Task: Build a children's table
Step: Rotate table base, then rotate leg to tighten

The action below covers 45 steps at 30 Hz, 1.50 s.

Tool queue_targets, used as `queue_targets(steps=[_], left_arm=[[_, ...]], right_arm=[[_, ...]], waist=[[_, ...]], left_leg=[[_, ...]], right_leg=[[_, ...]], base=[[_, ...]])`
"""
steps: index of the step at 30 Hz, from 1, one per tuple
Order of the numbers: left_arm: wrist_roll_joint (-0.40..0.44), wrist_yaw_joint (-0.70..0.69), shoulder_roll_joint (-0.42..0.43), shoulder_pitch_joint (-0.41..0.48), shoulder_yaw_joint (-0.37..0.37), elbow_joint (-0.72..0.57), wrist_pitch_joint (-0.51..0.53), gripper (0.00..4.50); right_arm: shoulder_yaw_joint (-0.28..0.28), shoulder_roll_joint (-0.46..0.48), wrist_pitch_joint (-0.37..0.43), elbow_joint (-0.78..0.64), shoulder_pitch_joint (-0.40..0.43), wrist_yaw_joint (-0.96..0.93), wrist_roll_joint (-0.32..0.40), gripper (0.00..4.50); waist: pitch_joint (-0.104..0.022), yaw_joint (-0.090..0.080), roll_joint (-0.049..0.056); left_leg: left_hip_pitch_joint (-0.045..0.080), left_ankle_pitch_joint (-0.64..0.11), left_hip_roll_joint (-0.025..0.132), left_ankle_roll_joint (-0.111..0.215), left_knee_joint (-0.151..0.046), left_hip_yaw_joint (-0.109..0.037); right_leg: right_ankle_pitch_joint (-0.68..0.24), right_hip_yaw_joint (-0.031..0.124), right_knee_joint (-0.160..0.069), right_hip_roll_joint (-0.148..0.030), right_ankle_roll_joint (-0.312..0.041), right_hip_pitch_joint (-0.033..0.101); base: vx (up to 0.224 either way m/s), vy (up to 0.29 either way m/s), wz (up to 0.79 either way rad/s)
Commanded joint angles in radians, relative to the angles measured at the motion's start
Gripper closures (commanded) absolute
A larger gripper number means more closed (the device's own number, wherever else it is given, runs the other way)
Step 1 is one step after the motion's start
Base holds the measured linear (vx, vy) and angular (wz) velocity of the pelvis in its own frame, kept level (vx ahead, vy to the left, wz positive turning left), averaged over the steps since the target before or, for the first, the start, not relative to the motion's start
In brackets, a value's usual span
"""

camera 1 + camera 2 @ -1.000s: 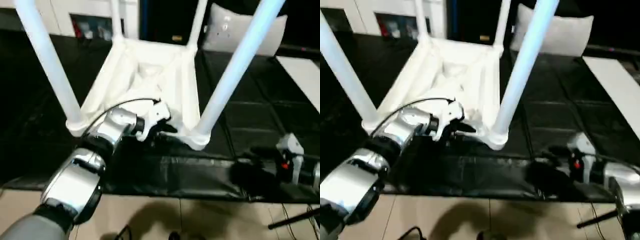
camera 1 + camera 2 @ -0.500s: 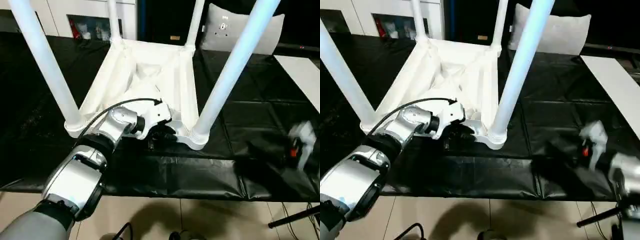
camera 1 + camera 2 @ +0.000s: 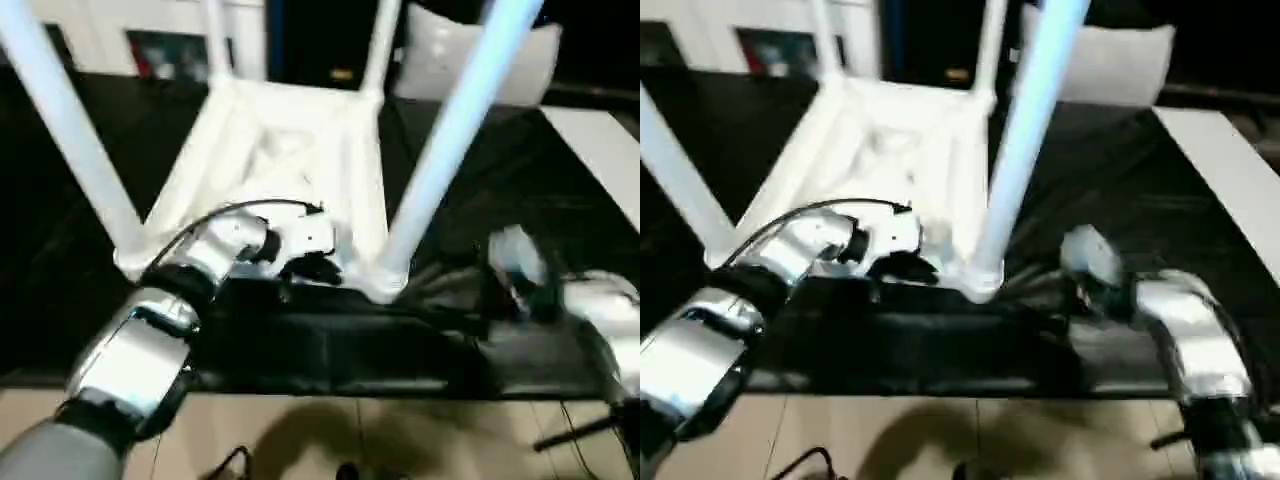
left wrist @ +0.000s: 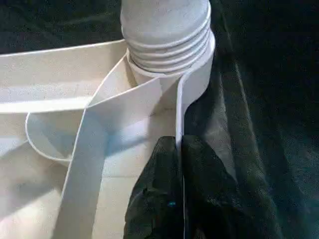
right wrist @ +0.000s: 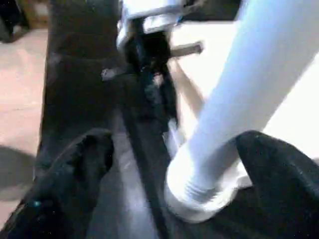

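The children's table [image 3: 290, 170] is set upside down on the work table [image 3: 60, 260] in the centre of the frame, its four legs rising toward the upper edge. The left gripper [image 3: 312, 266] is placed at the tabletop's near rim, just left of the near right leg [image 3: 440, 150]. The right gripper [image 3: 470, 290] is found lower right, beside that leg's socket. A pillow [image 3: 440, 60] lies behind, upper right.
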Motion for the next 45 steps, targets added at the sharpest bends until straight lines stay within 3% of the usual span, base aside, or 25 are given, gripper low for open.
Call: queue_targets(steps=[1, 3, 4, 6, 8, 11, 16, 21, 22, 24, 30, 38, 45], left_arm=[[0.016, -0.032, 0.037, 0.050, -0.010, -0.007, 0.053, 4.47], [0.009, -0.050, 0.045, 0.061, -0.007, -0.026, 0.065, 4.47], [-0.007, -0.091, 0.062, 0.088, -0.003, -0.078, 0.089, 4.47], [-0.027, -0.133, 0.082, 0.119, 0.001, -0.146, 0.126, 4.47], [-0.037, -0.140, 0.086, 0.130, 0.006, -0.170, 0.144, 4.47], [-0.096, -0.155, 0.089, 0.186, 0.039, -0.295, 0.219, 4.47], [-0.141, -0.177, 0.094, 0.259, 0.047, -0.431, 0.242, 4.47], [-0.145, -0.197, 0.108, 0.313, 0.029, -0.532, 0.262, 4.47], [-0.145, -0.197, 0.110, 0.319, 0.028, -0.546, 0.268, 4.50], [-0.149, -0.189, 0.113, 0.331, 0.029, -0.577, 0.286, 4.50], [-0.153, -0.178, 0.127, 0.358, 0.029, -0.643, 0.326, 4.50], [-0.153, -0.182, 0.145, 0.374, 0.029, -0.683, 0.363, 4.50], [-0.157, -0.169, 0.151, 0.375, 0.036, -0.694, 0.387, 4.50]], right_arm=[[0.004, 0.015, 0.058, -0.037, -0.064, -0.009, 0.009, 0.00], [0.002, 0.023, 0.075, -0.047, -0.074, -0.013, 0.000, 0.00], [0.005, 0.017, 0.131, -0.103, -0.064, -0.040, 0.004, 0.00], [0.010, 0.002, 0.175, -0.144, -0.054, -0.056, 0.020, 0.00], [0.010, -0.004, 0.181, -0.149, -0.050, -0.060, 0.025, 0.00], [0.014, -0.005, 0.214, -0.152, -0.040, -0.083, 0.012, 0.00], [0.027, 0.027, 0.238, -0.144, -0.030, -0.121, -0.019, 0.00], [0.042, 0.053, 0.283, -0.134, -0.038, -0.101, 0.030, 0.00], [0.047, 0.057, 0.276, -0.118, -0.044, -0.091, 0.030, 0.30], [0.061, 0.062, 0.279, -0.080, -0.059, -0.052, 0.037, 0.38], [0.088, 0.099, 0.280, 0.035, -0.107, -0.023, 0.012, 0.89], [0.103, 0.126, 0.267, 0.132, -0.150, 0.017, 0.003, 1.49], [0.111, 0.130, 0.251, 0.166, -0.158, 0.044, -0.004, 2.09]], waist=[[-0.065, 0.012, -0.007], [-0.064, 0.006, -0.002], [-0.065, 0.007, -0.006], [-0.072, 0.011, -0.010], [-0.074, 0.012, -0.004], [-0.074, 0.011, 0.000], [-0.074, 0.007, 0.005], [-0.067, 0.009, 0.007], [-0.067, 0.009, 0.007], [-0.066, 0.007, 0.005], [-0.069, 0.004, 0.003], [-0.066, 0.000, 0.003], [-0.065, -0.007, 0.003]], left_leg=[[-0.015, -0.082, -0.001, 0.071, -0.067, 0.016], [-0.009, -0.083, 0.000, 0.056, -0.066, 0.019], [-0.010, -0.074, 0.000, 0.055, -0.067, 0.019], [-0.010, 0.001, 0.002, 0.062, -0.068, 0.020], [-0.011, 0.038, 0.001, 0.070, -0.066, 0.021], [-0.013, 0.056, 0.001, 0.078, -0.066, 0.023], [-0.012, 0.053, 0.001, 0.076, -0.067, 0.025], [-0.008, 0.003, 0.004, 0.063, -0.071, 0.026], [-0.008, 0.003, 0.004, 0.063, -0.071, 0.026], [-0.008, -0.004, 0.004, 0.062, -0.070, 0.026], [-0.012, 0.047, 0.000, 0.084, -0.066, 0.027], [-0.010, 0.011, 0.001, 0.074, -0.068, 0.026], [-0.010, 0.025, 0.001, 0.082, -0.067, 0.027]], right_leg=[[-0.104, 0.027, -0.076, -0.072, -0.258, 0.069], [-0.076, 0.029, -0.076, -0.071, -0.263, 0.061], [-0.057, 0.030, -0.074, -0.071, -0.265, 0.065], [0.083, 0.030, -0.059, -0.070, -0.270, 0.073], [0.168, 0.029, -0.051, -0.069, -0.279, 0.075], [0.221, 0.028, -0.048, -0.069, -0.295, 0.077], [0.237, 0.027, -0.048, -0.067, -0.302, 0.077], [0.145, 0.027, -0.055, -0.068, -0.287, 0.071], [0.145, 0.027, -0.055, -0.068, -0.287, 0.071], [0.123, 0.027, -0.055, -0.069, -0.288, 0.069], [0.190, 0.025, -0.049, -0.068, -0.298, 0.072], [0.106, 0.025, -0.055, -0.070, -0.292, 0.069], [0.127, 0.024, -0.054, -0.068, -0.295, 0.067]], base=[[0.000, 0.000, 0.00], [0.000, 0.000, 0.00], [0.000, 0.000, 0.00], [0.000, 0.000, 0.00], [0.000, 0.000, 0.00], [0.000, 0.000, 0.00], [0.000, 0.000, 0.00], [0.000, 0.000, 0.00], [0.000, 0.000, 0.00], [0.000, 0.000, 0.00], [0.000, 0.000, 0.00], [0.000, 0.000, 0.00], [0.000, 0.000, 0.00]])
